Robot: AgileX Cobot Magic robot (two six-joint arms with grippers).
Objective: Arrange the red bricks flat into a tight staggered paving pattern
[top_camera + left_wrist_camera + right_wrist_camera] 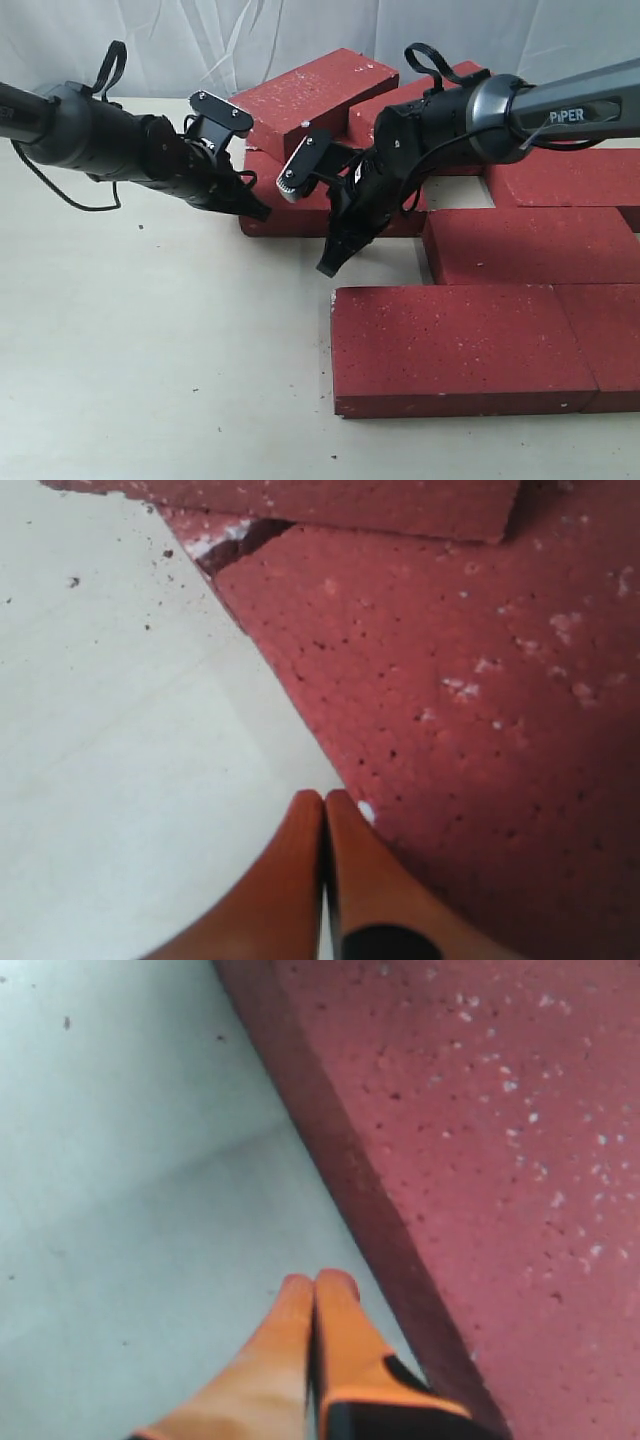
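Observation:
Several red bricks lie flat on the table: a wide front brick (455, 345), a middle-row brick (530, 245) and a back-right brick (570, 180). Another brick (315, 95) leans tilted on the back pile. My left gripper (262, 212) is shut and empty, its tips at the left end of a low brick (300, 218). In the left wrist view the shut gripper (325, 800) sits at that brick's (450, 680) edge. My right gripper (328, 268) is shut and points down at the table beside the bricks. In the right wrist view it (318, 1282) stands next to a brick's (480, 1110) side wall.
A second brick (400, 110) sits at the back under the right arm. A small bare gap (460, 192) shows between the back and middle rows. Pale table (150, 340) spreads to the left and front. A white curtain (200, 40) hangs behind.

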